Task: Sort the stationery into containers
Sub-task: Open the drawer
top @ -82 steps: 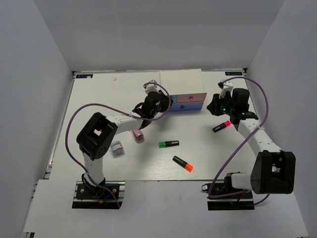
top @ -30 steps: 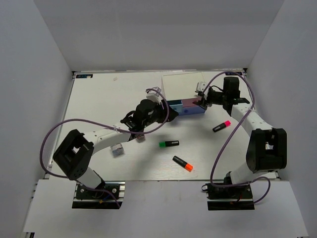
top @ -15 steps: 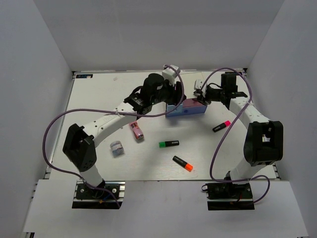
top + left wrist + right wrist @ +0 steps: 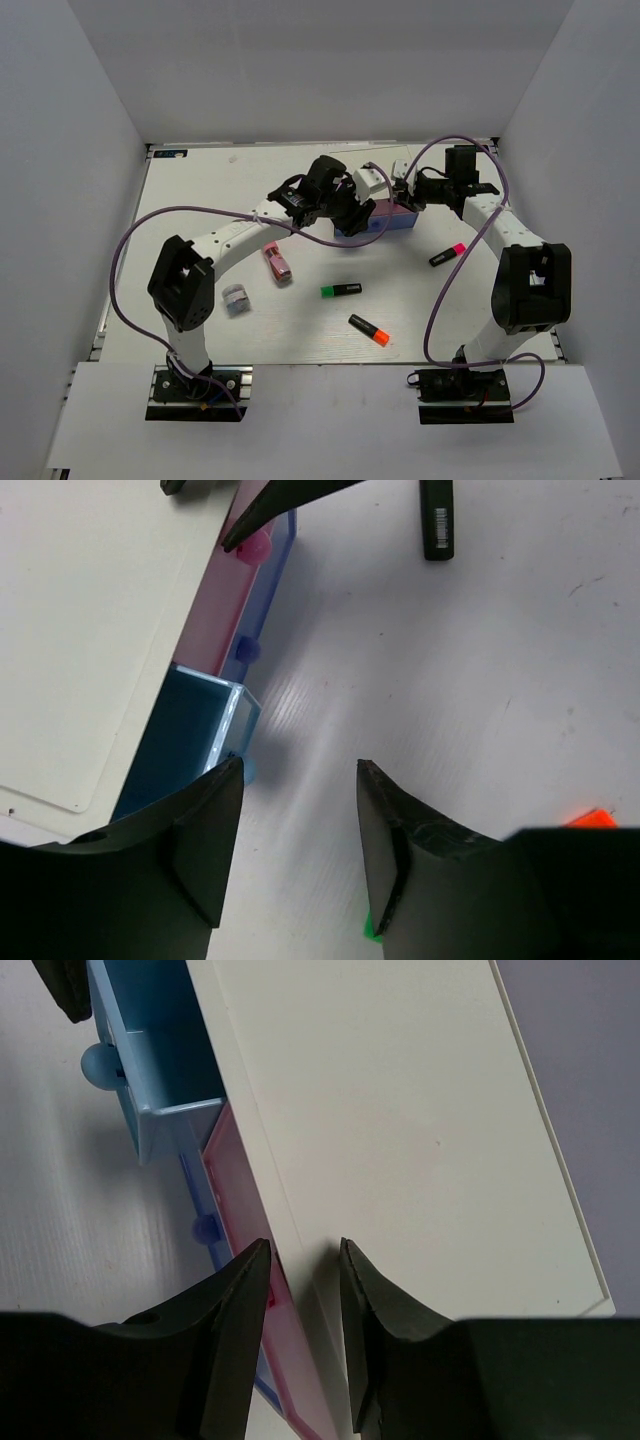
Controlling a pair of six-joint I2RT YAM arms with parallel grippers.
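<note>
The white drawer box (image 4: 398, 216) stands at the back; its light-blue drawer (image 4: 190, 735) is pulled out, and the pink drawer (image 4: 232, 1210) beside it looks pushed in. My left gripper (image 4: 298, 765) (image 4: 352, 212) hangs open and empty over bare table just right of the light-blue knob (image 4: 95, 1065). My right gripper (image 4: 304, 1245) (image 4: 402, 194) is open with narrow jaws astride the box's top front edge above the pink drawer. The green (image 4: 340, 290), orange (image 4: 369, 330) and pink-capped (image 4: 448, 254) highlighters, the pink oblong item (image 4: 277, 261) and the grey-blue piece (image 4: 235, 299) lie on the table.
White walls close the table in on the left, back and right. The blue-violet lower drawer's knob (image 4: 245, 650) shows under the pink drawer. Both arms' purple cables loop over the table beside the box.
My left gripper has risen and turned at the front of the box. My right jaws have widened over the box's front edge.
</note>
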